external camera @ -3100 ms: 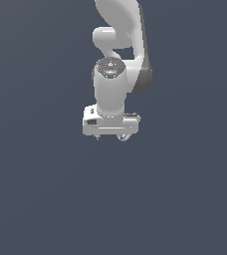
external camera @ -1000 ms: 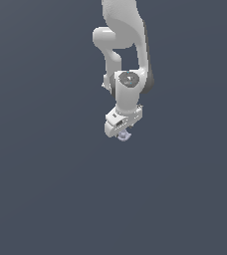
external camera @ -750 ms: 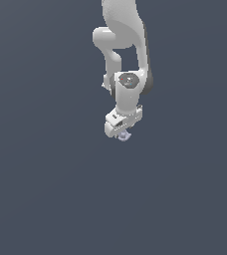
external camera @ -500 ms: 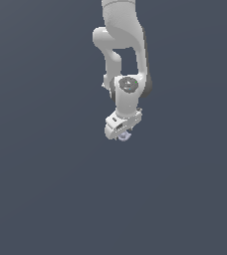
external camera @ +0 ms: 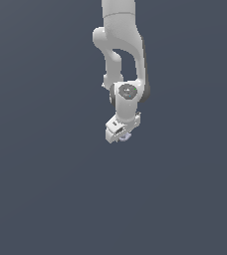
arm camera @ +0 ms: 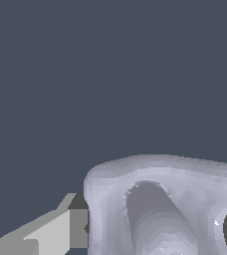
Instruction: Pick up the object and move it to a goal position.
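Smooth, faintly glossy white shell on the arm (external camera: 119, 47) and end effector (external camera: 121, 134), like moulded plastic. Matt dark grey pads (arm camera: 78, 228) on the fingertips. Pale lilac-grey object (arm camera: 160, 204): smooth, softly shaded, slightly faceted, satin sheen. Flat, matt, featureless slate-grey backdrop (external camera: 41, 189).

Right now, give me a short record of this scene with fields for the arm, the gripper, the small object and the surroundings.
arm: white Franka Panda arm, reaching down from the top of the exterior view, wrist tilted
gripper: white gripper, dark finger pads against both sides of the piece
object: pale lilac-grey chunky piece with a rounded edge, between the fingers, far smaller than the gripper; just visible below the gripper in the exterior view
surroundings: plain dark grey-blue background; no goal marker visible
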`<state>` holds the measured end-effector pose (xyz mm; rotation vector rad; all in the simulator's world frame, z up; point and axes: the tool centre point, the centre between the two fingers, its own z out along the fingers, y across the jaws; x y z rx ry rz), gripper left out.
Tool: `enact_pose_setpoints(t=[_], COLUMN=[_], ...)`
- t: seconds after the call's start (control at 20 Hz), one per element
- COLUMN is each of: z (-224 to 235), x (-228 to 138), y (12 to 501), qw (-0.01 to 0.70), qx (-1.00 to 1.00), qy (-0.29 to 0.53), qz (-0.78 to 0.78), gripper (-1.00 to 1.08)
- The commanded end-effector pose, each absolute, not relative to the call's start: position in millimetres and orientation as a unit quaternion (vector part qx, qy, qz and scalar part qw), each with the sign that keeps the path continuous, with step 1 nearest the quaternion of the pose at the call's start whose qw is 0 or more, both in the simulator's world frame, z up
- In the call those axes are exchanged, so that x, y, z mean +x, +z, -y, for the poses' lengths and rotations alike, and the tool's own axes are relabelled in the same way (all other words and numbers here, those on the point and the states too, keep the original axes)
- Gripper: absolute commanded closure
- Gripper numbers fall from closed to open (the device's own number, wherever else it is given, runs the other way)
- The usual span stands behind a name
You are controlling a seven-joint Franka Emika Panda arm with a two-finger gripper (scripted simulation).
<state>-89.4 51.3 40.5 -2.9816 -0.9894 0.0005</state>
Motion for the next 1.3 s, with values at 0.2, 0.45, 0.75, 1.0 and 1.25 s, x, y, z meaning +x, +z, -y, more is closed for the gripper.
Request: enact_pose_setpoints(t=[0.2, 0.45, 0.75, 1.0, 1.25], z=[-51.5, -51.0, -52.8, -57.2, -63.7], x=[-89.3, -88.9, -87.2, -83.1, -76.7], y=[39.5, 40.4, 50.6, 74.0, 110.4], qw=[0.0, 0.0, 0.0, 0.0, 0.0], qx=[-0.949, -0.949, -0.949, -0.949, -0.949], qy=[0.0, -0.001, -0.001, 0.0, 0.0], qz=[0.315, 0.315, 0.315, 0.315, 0.315], gripper=[1.08, 1.08, 1.08, 1.08, 1.08])
